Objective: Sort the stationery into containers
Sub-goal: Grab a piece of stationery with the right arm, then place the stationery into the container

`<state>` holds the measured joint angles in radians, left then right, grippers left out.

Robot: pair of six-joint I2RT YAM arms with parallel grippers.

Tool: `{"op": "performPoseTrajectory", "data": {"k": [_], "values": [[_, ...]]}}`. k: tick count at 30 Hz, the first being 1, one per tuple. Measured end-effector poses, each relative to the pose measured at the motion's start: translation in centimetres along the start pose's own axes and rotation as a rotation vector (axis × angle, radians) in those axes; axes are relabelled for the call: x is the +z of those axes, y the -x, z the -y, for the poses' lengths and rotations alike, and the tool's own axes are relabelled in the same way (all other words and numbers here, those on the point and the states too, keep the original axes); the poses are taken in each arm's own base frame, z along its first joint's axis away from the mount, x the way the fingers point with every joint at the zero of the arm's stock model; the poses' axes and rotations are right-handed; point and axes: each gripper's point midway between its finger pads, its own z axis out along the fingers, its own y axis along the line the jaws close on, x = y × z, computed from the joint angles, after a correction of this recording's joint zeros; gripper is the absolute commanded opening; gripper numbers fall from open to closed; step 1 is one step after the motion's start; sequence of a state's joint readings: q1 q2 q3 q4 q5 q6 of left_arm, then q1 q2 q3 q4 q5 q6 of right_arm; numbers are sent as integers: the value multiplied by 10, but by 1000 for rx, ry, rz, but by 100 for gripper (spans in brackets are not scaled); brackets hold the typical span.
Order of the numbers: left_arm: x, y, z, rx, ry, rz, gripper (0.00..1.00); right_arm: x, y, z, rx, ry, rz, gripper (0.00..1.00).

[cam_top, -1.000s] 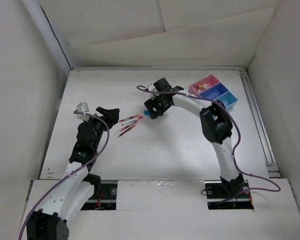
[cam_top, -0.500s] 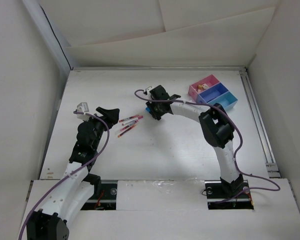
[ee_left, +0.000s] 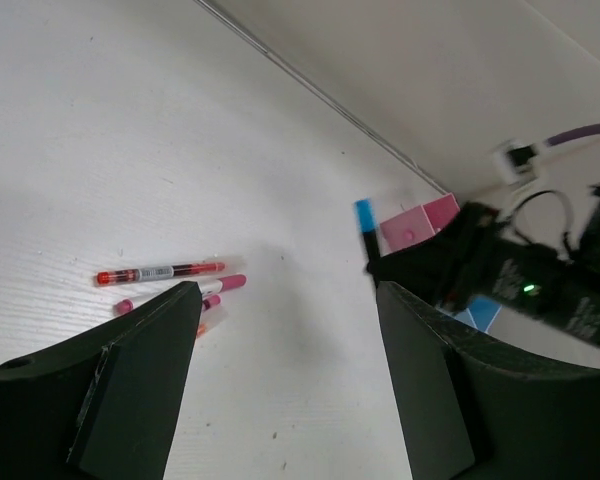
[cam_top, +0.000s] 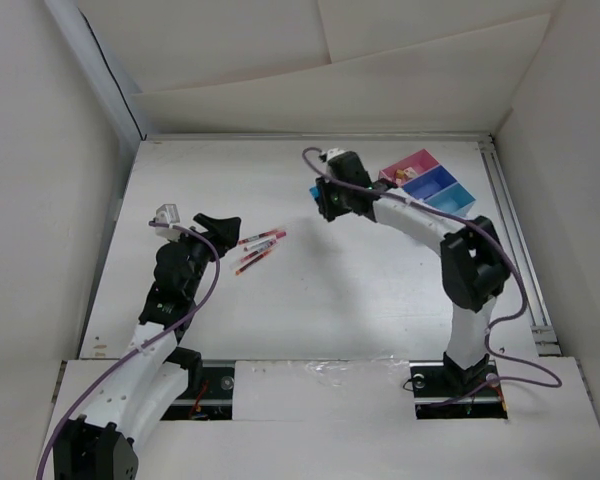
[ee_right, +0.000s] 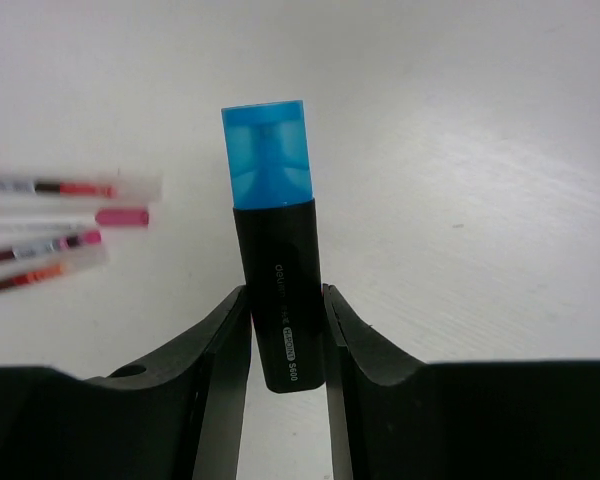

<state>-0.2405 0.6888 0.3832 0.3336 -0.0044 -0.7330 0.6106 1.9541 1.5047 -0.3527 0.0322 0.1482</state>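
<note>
Marker [ee_right: 275, 250], blue-capped, clamped low on barrel by right gripper [ee_right: 283, 320], just left of trays [cam_top: 430, 183]. Risk: long free end pivots, marker slips out short of trays. Pens [cam_top: 258, 248] farther left of trays. Left gripper [ee_left: 290, 380] wide apart, empty.

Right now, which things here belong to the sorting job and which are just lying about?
Part of the job:
blue-capped marker, gripped in the right claw
loose red pens
three joined trays: pink, dark blue, light blue

Just there:
left claw, open and empty
purple cables
white table
</note>
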Motion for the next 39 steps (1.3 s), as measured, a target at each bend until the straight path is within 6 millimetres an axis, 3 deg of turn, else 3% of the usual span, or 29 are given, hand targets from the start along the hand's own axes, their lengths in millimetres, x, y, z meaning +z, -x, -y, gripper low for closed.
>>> {"op": "performPoseTrajectory", "data": {"k": [3,7,9,12,16,19,24,32,39], "values": [[1,-3,-1,0,4,-10,67,-32,40,37,145,-63,136,0],[2,-4,-2,1,6,-18,67,-74,69,108,374,-168,303,0],[2,-5,-1,1,1,-20,67,-90,70,146,487,-222,366,0],[3,-6,0,0,-4,-24,67,-105,55,196,641,-316,417,0],[3,-5,2,0,-15,-24,66,-110,28,233,792,-383,444,0],[3,-5,3,0,-20,-23,66,-111,12,251,875,-406,455,0],[4,-8,2,0,-19,-35,66,-117,9,270,956,-415,491,0],[4,-8,3,0,-26,-38,66,-121,22,278,1017,-365,556,5],[5,-10,2,0,-21,-43,66,-111,15,280,1068,-347,548,9]]}}
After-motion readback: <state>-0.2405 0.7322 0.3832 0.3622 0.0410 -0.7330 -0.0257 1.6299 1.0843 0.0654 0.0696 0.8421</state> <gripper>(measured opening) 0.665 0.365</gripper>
